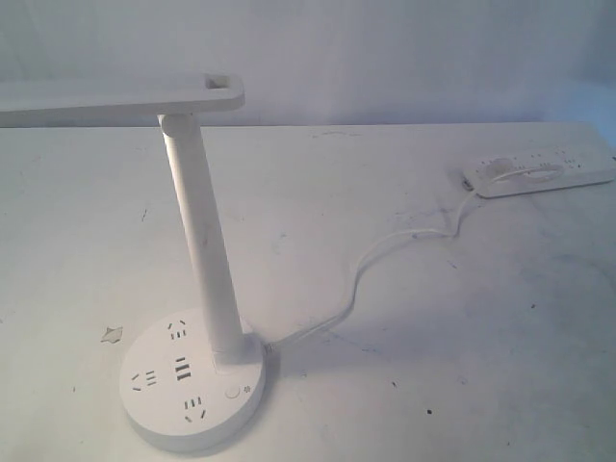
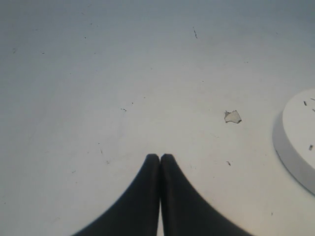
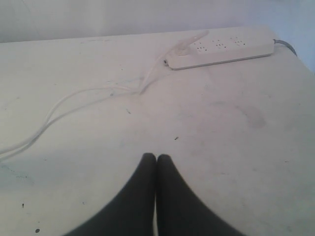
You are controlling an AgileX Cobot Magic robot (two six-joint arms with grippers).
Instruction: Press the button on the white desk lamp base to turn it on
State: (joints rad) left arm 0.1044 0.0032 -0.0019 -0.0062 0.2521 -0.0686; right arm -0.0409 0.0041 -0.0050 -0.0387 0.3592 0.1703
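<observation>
Exterior view has the white desk lamp base [image 1: 207, 433] on the table [image 1: 462, 366] at lower left, with the button [image 1: 232, 392] on its top, just beside the foot of the post [image 1: 202, 250]. The left gripper [image 2: 160, 157] has its fingers pressed together, empty, over bare table, short of the base; the right gripper [image 3: 156, 157] is likewise closed and empty, facing the power strip [image 3: 221, 49]

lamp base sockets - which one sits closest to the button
The front socket, at the edge of the white desk lamp base nearest the camera, right beside the button. The left socket and back socket lie farther off.
</observation>
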